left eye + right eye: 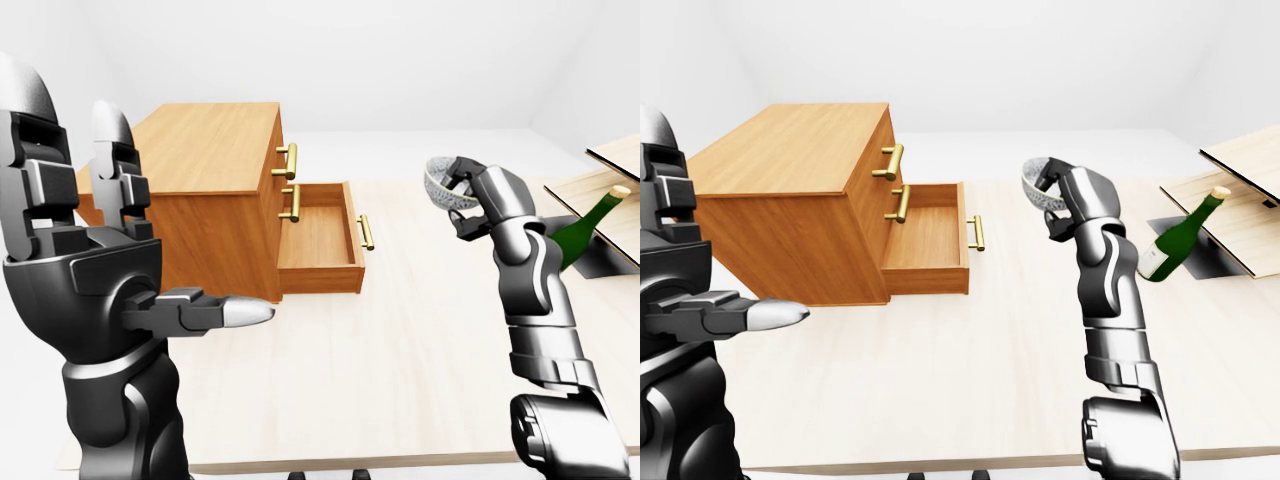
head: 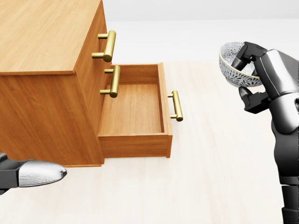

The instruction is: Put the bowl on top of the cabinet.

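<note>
Bare simulated room: white walls, pale table (image 1: 400,380), wooden cabinet (image 1: 210,190).

Tilted green bottle (image 1: 1175,243), pale table (image 1: 990,380)

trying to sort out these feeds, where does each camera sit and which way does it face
Head view: on the head, angled down at the cabinet and its open drawer; right hand gripping the bowl, left fingertip at the left edge.
Left-eye view: on the head, looking out over the table; left hand looms large.
Right-eye view: nearly the same scene, shifted; bottle shows clearly.
All share cabinet and bowl.
</note>
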Motion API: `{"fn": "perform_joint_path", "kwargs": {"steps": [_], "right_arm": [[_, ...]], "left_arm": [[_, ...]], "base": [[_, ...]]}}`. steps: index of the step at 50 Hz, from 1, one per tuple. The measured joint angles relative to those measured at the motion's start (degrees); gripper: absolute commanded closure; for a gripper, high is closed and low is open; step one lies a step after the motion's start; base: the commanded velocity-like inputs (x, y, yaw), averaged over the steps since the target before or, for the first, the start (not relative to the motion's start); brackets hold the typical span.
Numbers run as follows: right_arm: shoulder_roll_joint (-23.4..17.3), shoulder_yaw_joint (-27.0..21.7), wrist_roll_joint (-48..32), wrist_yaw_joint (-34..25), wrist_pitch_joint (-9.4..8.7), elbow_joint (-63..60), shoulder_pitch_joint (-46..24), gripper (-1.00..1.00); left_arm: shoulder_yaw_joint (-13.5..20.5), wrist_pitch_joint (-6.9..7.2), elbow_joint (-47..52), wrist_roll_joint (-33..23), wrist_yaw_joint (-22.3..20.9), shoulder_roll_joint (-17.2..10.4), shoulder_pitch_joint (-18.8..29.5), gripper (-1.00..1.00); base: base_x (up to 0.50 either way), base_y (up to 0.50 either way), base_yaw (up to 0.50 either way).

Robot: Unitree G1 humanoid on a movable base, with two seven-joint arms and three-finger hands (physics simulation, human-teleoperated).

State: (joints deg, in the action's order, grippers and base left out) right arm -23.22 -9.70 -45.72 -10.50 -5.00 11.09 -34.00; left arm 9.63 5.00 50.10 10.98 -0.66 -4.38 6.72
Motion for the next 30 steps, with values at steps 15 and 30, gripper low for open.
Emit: {"fn": "perform_joint_path", "kwargs": {"steps": [15,30], "right_arm": [[1.4,2.8,-1.4,-1.0,0.0,3.4,-8.8,1.0],[3.9,5.4,-3.6,-1.2,0.0,8.2,-16.8,1.0]], "left_arm": [[0.4,0.0,0.3,0.6,0.3,-0.2,0.3,-1.0],[0.5,0.0,0.5,1.0,0.5,-0.3,0.4,-1.0]], "base": [[0.0,0.0,0.0],[0.0,0.0,0.0]]}}
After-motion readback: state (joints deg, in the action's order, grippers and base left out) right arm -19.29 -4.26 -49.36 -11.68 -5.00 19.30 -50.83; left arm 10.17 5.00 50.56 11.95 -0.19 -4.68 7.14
